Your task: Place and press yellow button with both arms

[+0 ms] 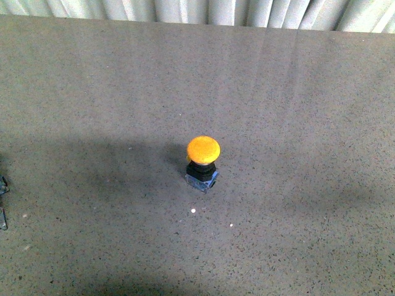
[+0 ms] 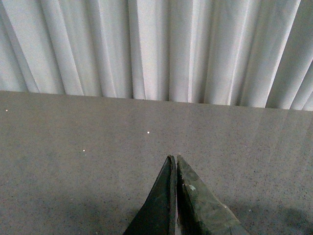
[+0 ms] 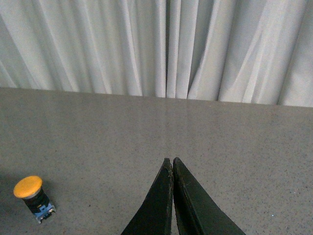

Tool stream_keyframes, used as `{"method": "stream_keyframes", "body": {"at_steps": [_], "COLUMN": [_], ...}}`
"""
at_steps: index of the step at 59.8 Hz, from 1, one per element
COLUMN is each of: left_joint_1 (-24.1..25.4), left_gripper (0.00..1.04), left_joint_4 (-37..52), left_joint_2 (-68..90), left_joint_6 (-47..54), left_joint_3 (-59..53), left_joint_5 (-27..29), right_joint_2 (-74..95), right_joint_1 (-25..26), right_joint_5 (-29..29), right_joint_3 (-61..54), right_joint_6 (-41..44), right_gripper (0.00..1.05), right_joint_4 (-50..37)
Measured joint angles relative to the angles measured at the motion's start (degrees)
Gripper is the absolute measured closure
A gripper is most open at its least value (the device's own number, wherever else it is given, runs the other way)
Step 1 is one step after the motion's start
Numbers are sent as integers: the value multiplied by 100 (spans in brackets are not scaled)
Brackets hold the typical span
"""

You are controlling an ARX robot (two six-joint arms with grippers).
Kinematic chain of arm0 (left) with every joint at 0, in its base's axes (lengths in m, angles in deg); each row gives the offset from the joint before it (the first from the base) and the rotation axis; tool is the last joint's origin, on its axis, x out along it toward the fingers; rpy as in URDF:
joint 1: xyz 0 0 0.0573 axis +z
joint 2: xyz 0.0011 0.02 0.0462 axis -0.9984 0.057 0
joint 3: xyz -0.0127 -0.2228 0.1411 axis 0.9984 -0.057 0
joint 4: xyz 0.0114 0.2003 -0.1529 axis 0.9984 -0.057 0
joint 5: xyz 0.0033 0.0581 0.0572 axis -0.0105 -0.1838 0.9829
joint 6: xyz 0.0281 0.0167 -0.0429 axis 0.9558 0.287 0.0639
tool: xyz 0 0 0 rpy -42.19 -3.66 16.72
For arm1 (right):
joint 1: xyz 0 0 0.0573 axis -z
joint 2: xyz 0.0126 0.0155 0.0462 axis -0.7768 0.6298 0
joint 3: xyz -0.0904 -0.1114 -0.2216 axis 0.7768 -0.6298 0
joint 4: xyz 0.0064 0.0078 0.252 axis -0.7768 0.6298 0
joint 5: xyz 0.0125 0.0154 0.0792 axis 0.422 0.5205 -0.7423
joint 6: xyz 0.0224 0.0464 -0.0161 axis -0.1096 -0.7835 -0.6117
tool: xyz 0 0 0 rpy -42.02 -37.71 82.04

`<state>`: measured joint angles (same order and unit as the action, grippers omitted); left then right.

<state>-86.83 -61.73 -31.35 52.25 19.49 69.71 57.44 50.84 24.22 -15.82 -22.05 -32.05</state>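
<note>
Fingers: left gripper (image 2: 174, 159) and right gripper (image 3: 172, 160) both pressed closed, empty.
Yellow button (image 1: 203, 161): upright, mid-table (image 1: 308, 92), well apart from both.
Risk: off-centre press likely tips its narrow base.

Your front view looks steeply down on the grey tabletop (image 1: 296, 92) from fairly high, with the curtain (image 1: 247, 11) edging the far side. Both wrist cameras look from above behind their closed fingers (image 2: 188, 196) — tilted down over the tabletop, that curtain along the top. Front and right wrist views share the yellow button (image 3: 33, 198) — near in neither.
</note>
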Motion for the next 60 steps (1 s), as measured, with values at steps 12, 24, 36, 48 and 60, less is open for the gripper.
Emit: {"method": "stream_keyframes", "body": {"at_steps": [12,24,36,48,60], "left_joint_1": [0,0,0,0,0], "left_gripper": [66,32,10,9,9], "left_joint_4": [2,0,0,2,2], "left_joint_2": [0,0,0,0,0], "left_joint_6": [0,0,2,2,2], "left_joint_3": [0,0,0,0,0], "left_joint_5": [0,0,0,0,0], "right_joint_2": [-4,-4,-4,-4,-4], "right_joint_1": [0,0,0,0,0], "right_joint_5": [0,0,0,0,0], "right_joint_3": [0,0,0,0,0], "right_joint_6": [7,7,7,7,7], "right_gripper": [66,32,9,9,9], "right_joint_4": [0,0,0,0,0]}}
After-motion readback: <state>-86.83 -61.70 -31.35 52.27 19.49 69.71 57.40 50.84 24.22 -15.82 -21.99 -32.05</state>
